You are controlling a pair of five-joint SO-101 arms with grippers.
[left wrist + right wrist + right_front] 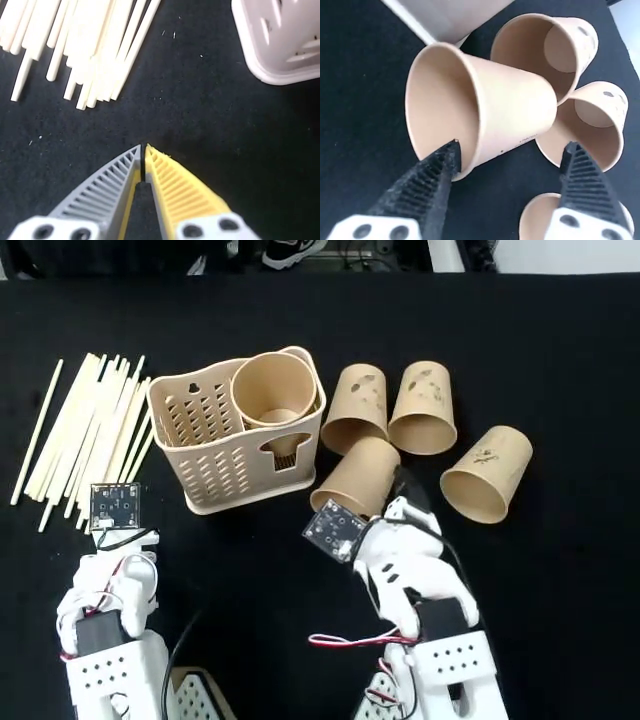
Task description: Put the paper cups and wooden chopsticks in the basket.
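The right gripper [512, 147] is wide open over a tipped paper cup [485, 115] lying at 3 o'clock from the basket [200, 455]. This paper cup looks light and easy to squash, so pinch its rim softly. The left gripper [144, 150] is closed and empty, near the chopsticks [85, 45].

Black tablecloth [570, 350] throughout; a white surface [570, 254] beyond its far edge.

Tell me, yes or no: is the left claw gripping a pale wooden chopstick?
No, the left claw is shut and empty, apart from the pale wooden chopsticks.
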